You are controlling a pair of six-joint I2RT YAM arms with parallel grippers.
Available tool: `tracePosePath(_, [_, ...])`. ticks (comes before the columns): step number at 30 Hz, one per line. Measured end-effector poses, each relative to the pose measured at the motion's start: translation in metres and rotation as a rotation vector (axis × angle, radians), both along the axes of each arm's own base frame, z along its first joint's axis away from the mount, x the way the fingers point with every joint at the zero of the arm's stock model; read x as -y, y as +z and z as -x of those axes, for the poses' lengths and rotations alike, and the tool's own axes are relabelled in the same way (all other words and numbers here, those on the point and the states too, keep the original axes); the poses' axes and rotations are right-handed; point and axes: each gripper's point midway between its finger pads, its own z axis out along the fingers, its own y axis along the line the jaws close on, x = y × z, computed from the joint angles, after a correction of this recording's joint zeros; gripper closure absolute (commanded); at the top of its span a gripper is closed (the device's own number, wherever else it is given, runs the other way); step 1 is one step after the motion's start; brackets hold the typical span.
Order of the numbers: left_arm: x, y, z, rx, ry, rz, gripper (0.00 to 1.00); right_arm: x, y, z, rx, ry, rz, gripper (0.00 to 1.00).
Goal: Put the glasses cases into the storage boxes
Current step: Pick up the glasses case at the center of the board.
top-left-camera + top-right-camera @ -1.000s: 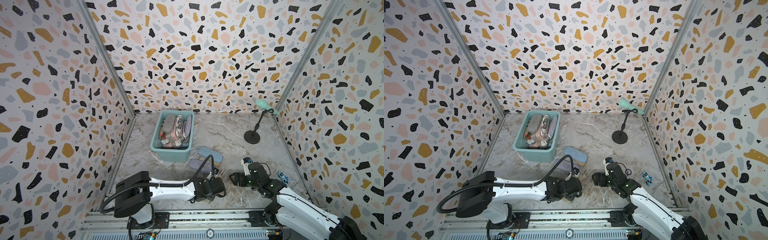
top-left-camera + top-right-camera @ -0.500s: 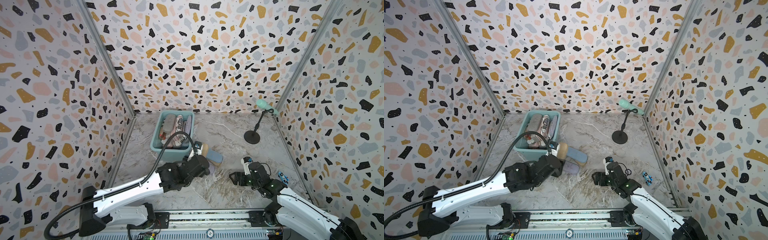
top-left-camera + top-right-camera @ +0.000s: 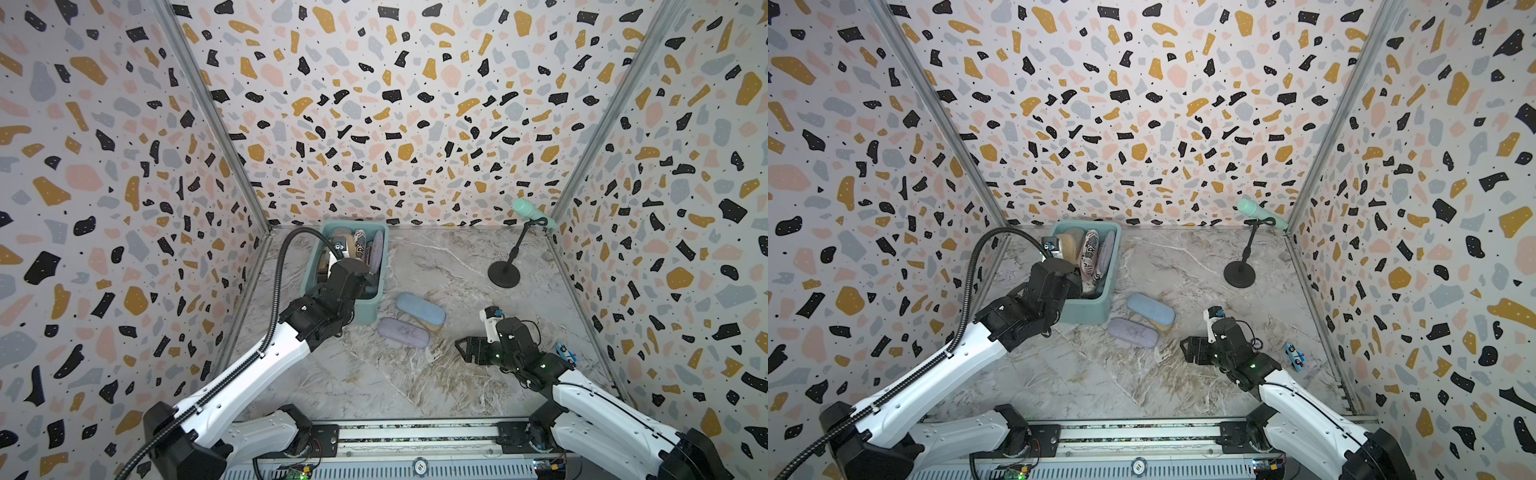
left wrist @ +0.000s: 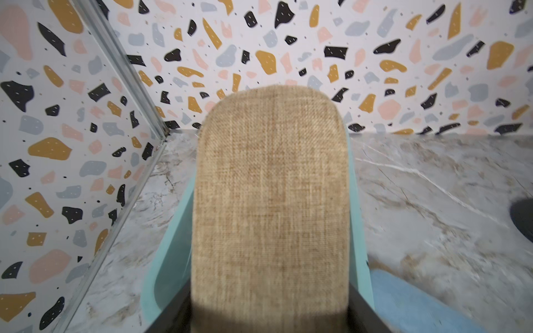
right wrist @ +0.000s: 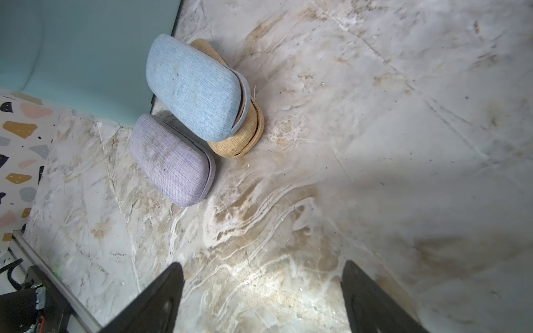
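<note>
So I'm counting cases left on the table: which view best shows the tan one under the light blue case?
Right wrist view: the tan case shows its side and end beneath the light blue case. Both top views give only a tan sliver at that case's edge; the left wrist view misses it.

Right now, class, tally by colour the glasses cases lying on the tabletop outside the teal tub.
light blue case: 1
lavender case: 1
tan case: 1
Total: 3
</note>
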Motion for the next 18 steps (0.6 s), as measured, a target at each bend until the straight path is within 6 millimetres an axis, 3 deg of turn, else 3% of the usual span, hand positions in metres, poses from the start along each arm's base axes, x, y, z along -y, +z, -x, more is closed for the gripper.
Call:
tracePosePath(3, [-0.012,-0.014,-0.016,0.024,0.06,0.001,0.5,-0.004,0.005,-0.002,0.006,0.008,-0.004,0.13])
tracePosePath(9, [-0.031,-0.066,-0.034,-0.011,0.133,-0.019,0.49,-0.011,0.012,0.0,0.023,0.031,-0.014,0.13])
tracePosePath(18, [-0.04,-0.092,-0.046,-0.024,0.165,0.046,0.48,-0.018,0.012,0.004,0.024,0.054,-0.017,0.13])
